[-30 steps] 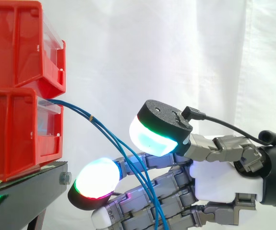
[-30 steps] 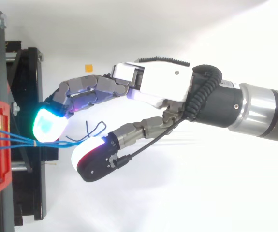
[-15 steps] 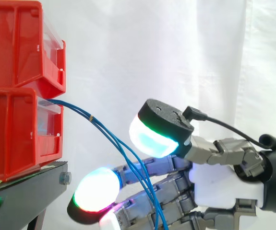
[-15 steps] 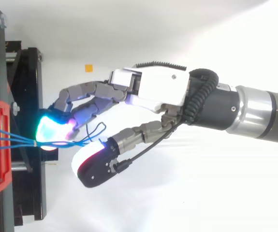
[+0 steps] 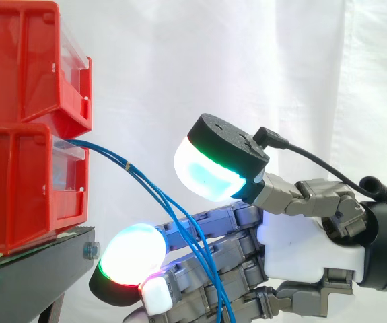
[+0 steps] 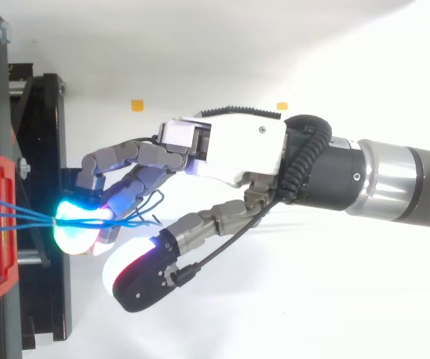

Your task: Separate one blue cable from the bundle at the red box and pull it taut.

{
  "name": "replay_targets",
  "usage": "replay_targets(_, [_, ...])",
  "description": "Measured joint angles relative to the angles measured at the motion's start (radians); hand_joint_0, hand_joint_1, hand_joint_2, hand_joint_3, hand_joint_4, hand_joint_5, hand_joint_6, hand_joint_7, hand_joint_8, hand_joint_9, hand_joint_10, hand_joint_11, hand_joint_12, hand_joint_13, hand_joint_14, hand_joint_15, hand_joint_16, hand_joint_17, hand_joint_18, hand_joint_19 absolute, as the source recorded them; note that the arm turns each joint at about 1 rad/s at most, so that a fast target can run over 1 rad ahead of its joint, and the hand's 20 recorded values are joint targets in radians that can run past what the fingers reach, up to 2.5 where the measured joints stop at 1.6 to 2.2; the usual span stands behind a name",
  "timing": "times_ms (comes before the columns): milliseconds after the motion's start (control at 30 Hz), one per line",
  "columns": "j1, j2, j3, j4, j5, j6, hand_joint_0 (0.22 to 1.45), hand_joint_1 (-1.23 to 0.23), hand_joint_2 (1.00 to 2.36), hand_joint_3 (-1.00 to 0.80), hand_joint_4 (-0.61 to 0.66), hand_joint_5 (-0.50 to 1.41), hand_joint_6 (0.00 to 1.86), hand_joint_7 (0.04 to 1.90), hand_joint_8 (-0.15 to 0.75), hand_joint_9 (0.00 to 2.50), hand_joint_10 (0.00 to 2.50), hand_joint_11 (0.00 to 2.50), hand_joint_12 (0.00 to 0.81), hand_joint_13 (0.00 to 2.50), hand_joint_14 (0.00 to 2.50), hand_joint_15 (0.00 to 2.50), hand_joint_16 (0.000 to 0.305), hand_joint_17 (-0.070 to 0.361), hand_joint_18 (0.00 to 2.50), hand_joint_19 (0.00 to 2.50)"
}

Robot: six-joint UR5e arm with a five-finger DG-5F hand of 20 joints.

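Observation:
Several thin blue cables [image 5: 146, 185] leave the lower red box [image 5: 25, 188] as a bundle and sag down to the right. They cross in front of the fingers of my hand [image 5: 301, 249], below the raised thumb pad [image 5: 206, 175]. In the top view the cables [image 6: 20, 218] run from the box to a glowing fingertip [image 6: 76, 228], and a loose loop of cable [image 6: 151, 200] lies beside the fingers. The fingers reach toward the box, clearly bent, and the thumb is spread well apart from them. No cable is pinched, and the bundle stays together and slack.
A second red box [image 5: 25, 60] is stacked on the lower one. Both stand on a black stand [image 5: 38, 269] at the left, in front of a white curtain. Two small orange marks [image 6: 137, 104] lie on the white floor.
The hand has barely moved, and a fingertip is still at the cable bundle near the box. The thumb has spread further from the fingers. The cables hang as before.

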Motion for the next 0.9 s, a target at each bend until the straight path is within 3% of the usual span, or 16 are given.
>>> replay_targets(467, [-0.024, 0.0, 0.005, -0.008, -0.018, 0.027, 0.59, -0.74, 1.01, -0.41, 0.24, -0.15, 0.5, 1.26, 0.32, 0.84, 0.02, 0.66, 0.364, 0.72, 0.02, 0.39, 0.043, 0.096, 0.54, 0.55])
replay_targets(633, [-0.026, 0.0, 0.01, -0.009, -0.018, 0.035, 0.6, -0.74, 1.01, -0.39, 0.23, -0.14, 0.5, 1.36, 0.321, 0.86, 0.02, 0.69, 0.365, 0.73, 0.02, 0.4, 0.043, 0.097, 0.54, 0.56])
replay_targets(900, [-0.025, 0.0, 0.012, 0.003, -0.022, 0.039, 0.61, -0.73, 1.01, -0.35, 0.22, -0.14, 0.54, 1.33, 0.324, 0.86, 0.02, 0.7, 0.367, 0.74, 0.02, 0.42, 0.043, 0.098, 0.55, 0.58])
